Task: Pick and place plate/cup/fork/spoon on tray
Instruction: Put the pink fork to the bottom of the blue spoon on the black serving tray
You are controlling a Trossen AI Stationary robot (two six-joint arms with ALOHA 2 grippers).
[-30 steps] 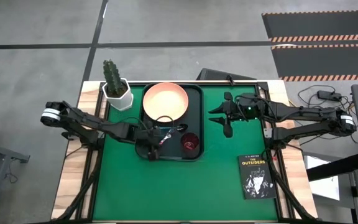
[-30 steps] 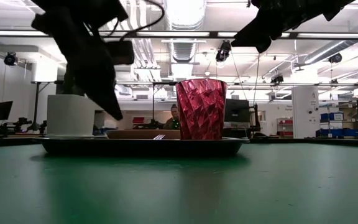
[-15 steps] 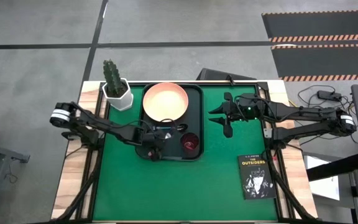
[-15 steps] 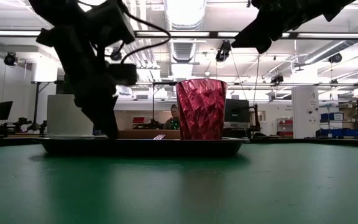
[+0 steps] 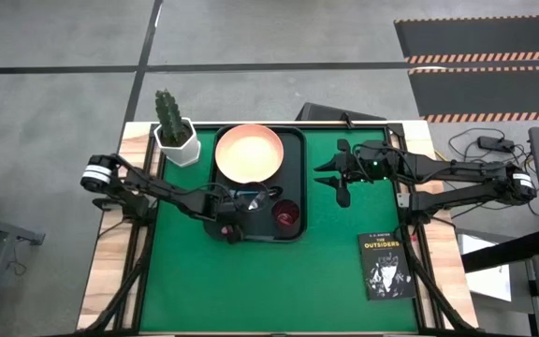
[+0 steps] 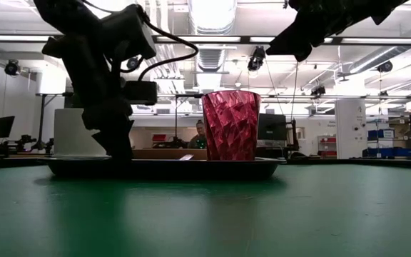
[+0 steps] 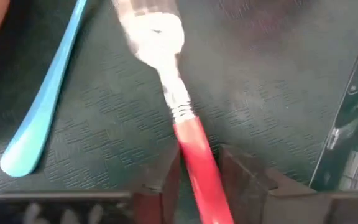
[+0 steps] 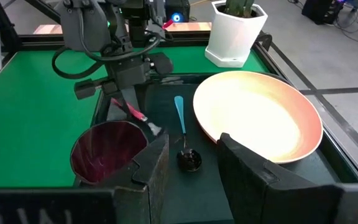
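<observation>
Left gripper (image 5: pixel 229 227): reaching down into the tray (image 5: pixel 293 229), left of frame centre, fingers lying either side of the fork (image 7: pixel 176 115) handle; firm grip or not, cannot tell.
Cup (image 5: pixel 285 215): standing in the tray's lower right corner, crowding the gripper.
Spoon (image 8: pixel 182 130): lying in the tray between cup and plate (image 5: pixel 249 153).
Plate: filling the tray's upper half.
Right gripper (image 5: pixel 341 175): hovering right of the tray, jaws parted, holding nothing.
Cactus pot (image 5: pixel 176 139): sitting upper left.
Book (image 5: pixel 384 266): lying lower right.
</observation>
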